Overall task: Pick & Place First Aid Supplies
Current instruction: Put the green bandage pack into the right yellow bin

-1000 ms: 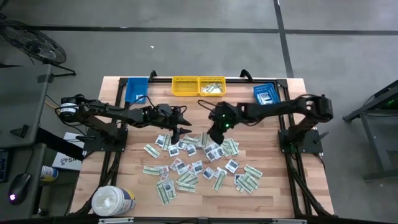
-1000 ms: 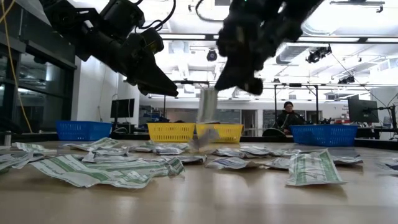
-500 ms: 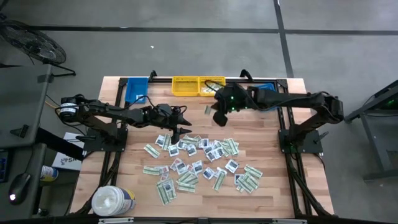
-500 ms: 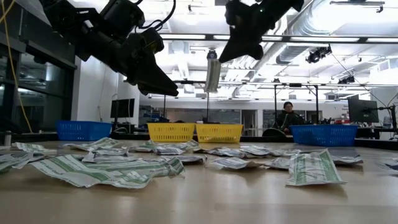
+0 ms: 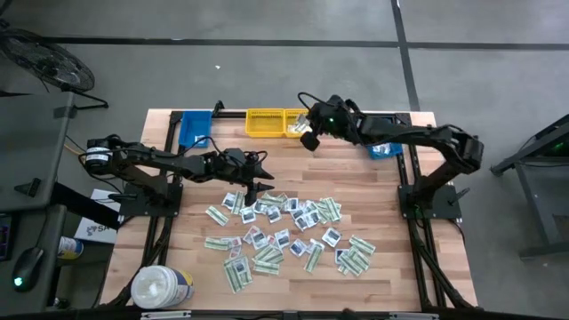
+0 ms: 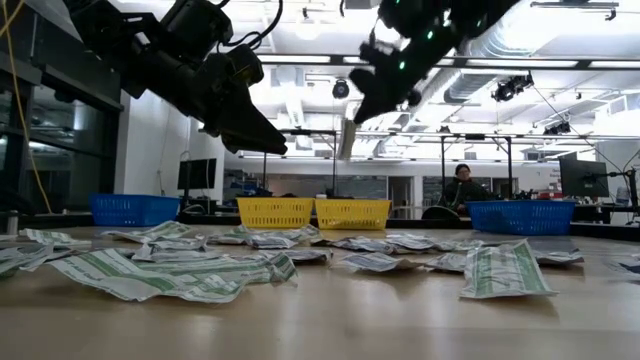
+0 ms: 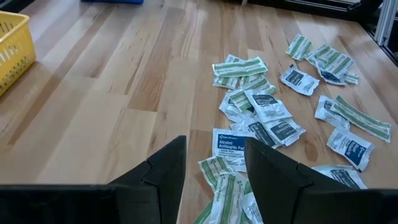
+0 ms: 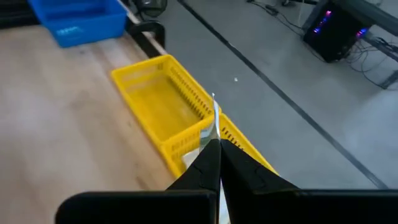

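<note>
Many first aid supplies (image 5: pixel 284 227), pale green strips and small white squares, lie flat and scattered on the wooden table (image 5: pixel 178 222). My right gripper (image 5: pixel 307 135) hovers at the far edge by the two yellow bins (image 5: pixel 265 123), shut on one pale strip packet (image 6: pixel 347 139). In the right wrist view that packet (image 8: pixel 214 115) shows edge-on over the yellow bins (image 8: pixel 163 104). My left gripper (image 5: pixel 259 183) hangs open above the far left part of the pile (image 7: pixel 267 112), with nothing between its fingers (image 7: pixel 163 171). My right gripper pinches one end of the strip packet (image 8: pixel 215 135) between its two fingertips. The fingers slant down toward the table's far edge. The packet is lifted clear of the table and hangs below the fingertips (image 6: pixel 372 98), nearly upright, over the yellow bins.
A blue bin (image 5: pixel 196 127) stands at the far left and another (image 5: pixel 380 135) at the far right, either side of the yellow bins. A big white tub (image 5: pixel 164 286) sits at the near left corner. Bare wood lies between the pile and the bins.
My right gripper has risen from the pile and swung toward the far edge and the yellow bins, turning as it went. It has stayed shut on the strip packet, which has come clear of the table and now hangs by the bins.
</note>
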